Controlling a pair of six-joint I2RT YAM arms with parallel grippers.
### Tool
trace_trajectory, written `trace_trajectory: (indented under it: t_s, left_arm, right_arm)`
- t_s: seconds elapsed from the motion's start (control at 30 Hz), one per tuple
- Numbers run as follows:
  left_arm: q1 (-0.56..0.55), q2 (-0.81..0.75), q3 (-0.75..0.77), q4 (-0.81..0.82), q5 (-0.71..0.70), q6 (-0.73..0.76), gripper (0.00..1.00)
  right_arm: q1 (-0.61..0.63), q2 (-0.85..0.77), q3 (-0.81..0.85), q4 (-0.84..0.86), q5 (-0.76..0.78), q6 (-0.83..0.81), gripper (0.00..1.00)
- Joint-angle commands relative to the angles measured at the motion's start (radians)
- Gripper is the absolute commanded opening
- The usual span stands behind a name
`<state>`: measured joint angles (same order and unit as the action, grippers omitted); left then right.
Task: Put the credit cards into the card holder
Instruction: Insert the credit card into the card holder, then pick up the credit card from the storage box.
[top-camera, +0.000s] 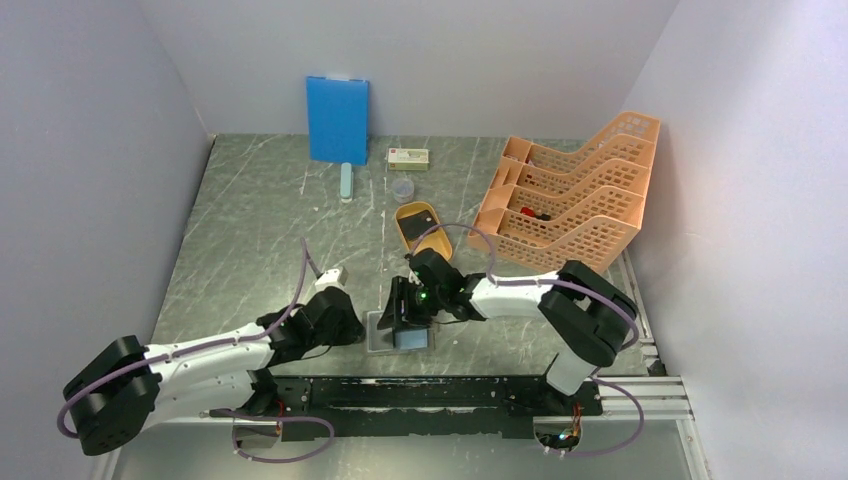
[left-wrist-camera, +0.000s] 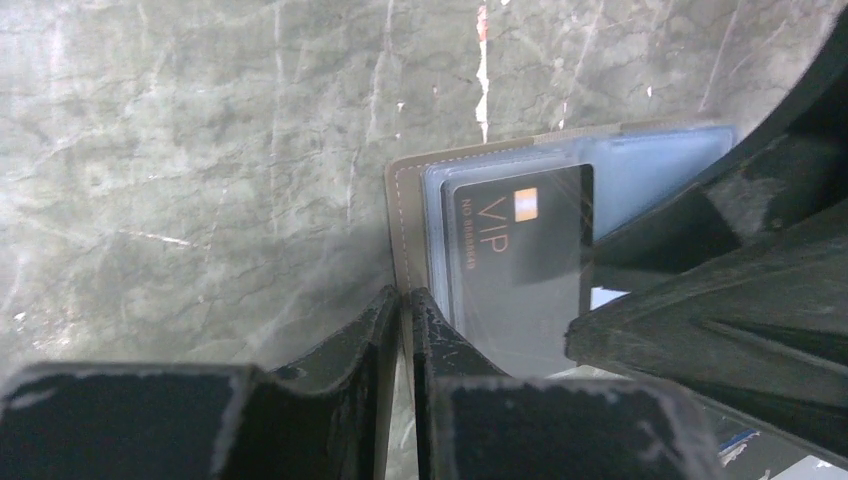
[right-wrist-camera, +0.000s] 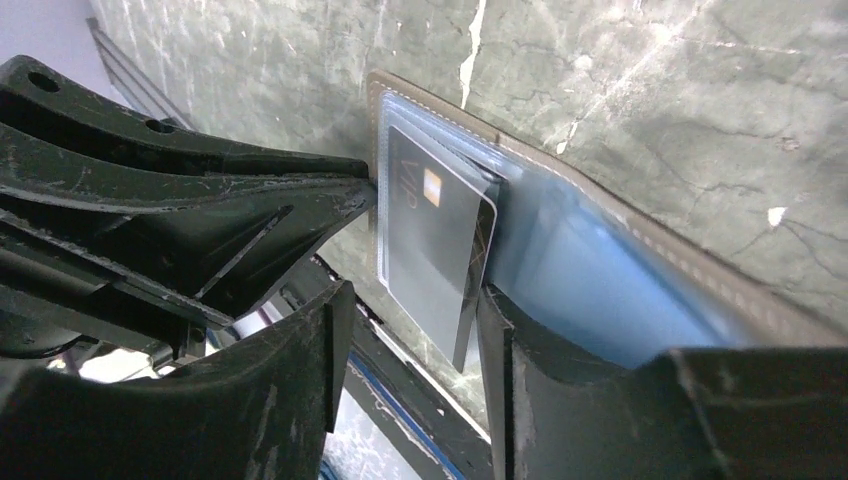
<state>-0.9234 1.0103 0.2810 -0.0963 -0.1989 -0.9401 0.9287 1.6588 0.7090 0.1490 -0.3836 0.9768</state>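
The card holder (top-camera: 385, 340) lies open on the marble table near the front edge, its pale bluish inner faces up. My left gripper (left-wrist-camera: 407, 300) is shut on its taupe left edge (left-wrist-camera: 405, 215). A black card marked VIP (left-wrist-camera: 520, 255) lies partly inside the clear sleeve and also shows in the right wrist view (right-wrist-camera: 430, 240). My right gripper (right-wrist-camera: 410, 320) is open over the holder (right-wrist-camera: 610, 265), with the card's free end between its fingers, close to the right finger (right-wrist-camera: 510, 350). More black card shows in the orange tray.
An orange file rack (top-camera: 575, 195) stands at the back right. An orange oval tray (top-camera: 418, 225) sits just behind the right gripper. A blue board (top-camera: 337, 118), a white-and-green box (top-camera: 408, 157), a small clear cup (top-camera: 402, 188) and a pale bar (top-camera: 346, 182) are at the back.
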Motion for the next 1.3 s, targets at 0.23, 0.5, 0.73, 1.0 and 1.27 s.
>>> trace_trajectory:
  t_s: [0.23,0.5,0.73,1.0,1.27]
  left_arm:
    - [0.001,-0.089,0.036,-0.151,-0.064,0.005,0.27]
    - [0.000,-0.169,0.116,-0.259,-0.114,0.022,0.46]
    - [0.001,-0.294,0.141,-0.345,-0.206,0.017,0.64]
    - [0.001,-0.291,0.134,-0.370,-0.208,-0.018,0.64]
    - [0.001,-0.308,0.124,-0.381,-0.210,-0.031,0.63]
  right_arm:
    - [0.003,-0.138,0.139,-0.346,0.175,-0.217,0.67]
    - [-0.133,-0.409,0.076,-0.346,0.458,-0.191,0.61]
    - [-0.194,-0.361,0.086,-0.171,0.545,-0.071,0.60]
    - [-0.235,-0.124,0.159,-0.018,0.625,0.217,0.60]
    - [-0.246,0.089,0.301,-0.078,0.687,0.343,0.61]
